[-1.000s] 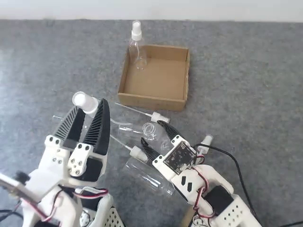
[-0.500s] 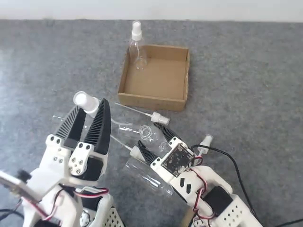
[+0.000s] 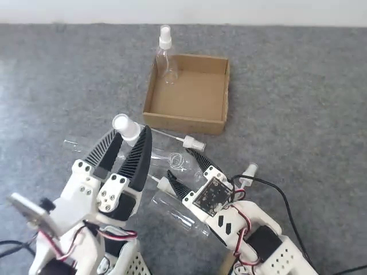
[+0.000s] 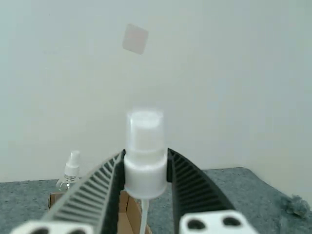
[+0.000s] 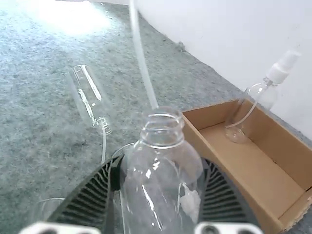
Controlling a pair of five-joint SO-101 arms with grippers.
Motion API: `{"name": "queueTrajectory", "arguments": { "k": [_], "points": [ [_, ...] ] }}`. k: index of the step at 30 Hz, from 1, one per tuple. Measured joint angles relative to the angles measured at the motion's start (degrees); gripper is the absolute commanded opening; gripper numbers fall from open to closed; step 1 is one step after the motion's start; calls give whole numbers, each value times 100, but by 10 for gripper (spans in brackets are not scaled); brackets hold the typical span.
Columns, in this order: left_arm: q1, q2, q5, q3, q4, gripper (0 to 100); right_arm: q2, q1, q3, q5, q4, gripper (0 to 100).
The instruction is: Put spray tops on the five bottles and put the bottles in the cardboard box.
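Low on the left of the high view, I see my left gripper (image 3: 131, 133) clamped on a spray top (image 3: 123, 123), with the cap poking out past the fingertips. Just to its right, at lower centre, my right gripper (image 3: 180, 162) is closed around an open bottle (image 3: 179, 159). The cardboard box (image 3: 183, 121) sits at upper centre on the grey carpet (image 3: 298, 114), and a capped bottle (image 3: 166, 60) stands in its upper-left corner. A loose spray top (image 3: 190, 141) lies between the box and the right gripper, and a spare bottle (image 3: 178, 213) lies on its side at bottom centre.

From the left wrist, the spray top (image 4: 145, 136) stands upright, pinched between both ribbed fingers (image 4: 105, 190). The capped bottle (image 4: 71, 173) is farther off, behind them.

From the right wrist, the open bottle (image 5: 161, 141) is gripped on both sides, with its mouth uncapped. A thin white tube (image 5: 141, 53) hangs just behind the mouth. Beyond it are the box (image 5: 209, 114) with the capped bottle (image 5: 253, 105) in its far corner, and an empty bottle (image 5: 87, 97) lying on the carpet.
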Motion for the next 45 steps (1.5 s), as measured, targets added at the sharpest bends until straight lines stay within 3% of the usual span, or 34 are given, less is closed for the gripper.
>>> {"name": "queueTrajectory", "arguments": {
  "k": [31,38,45],
  "points": [
    [9,0,-79,563,-62,13,0,-211,0,97,0,87],
    [501,0,-97,835,-62,13,0,-211,0,97,0,87],
    [571,0,-105,853,-62,13,0,-211,0,-255,-70,87]
  ]
}}
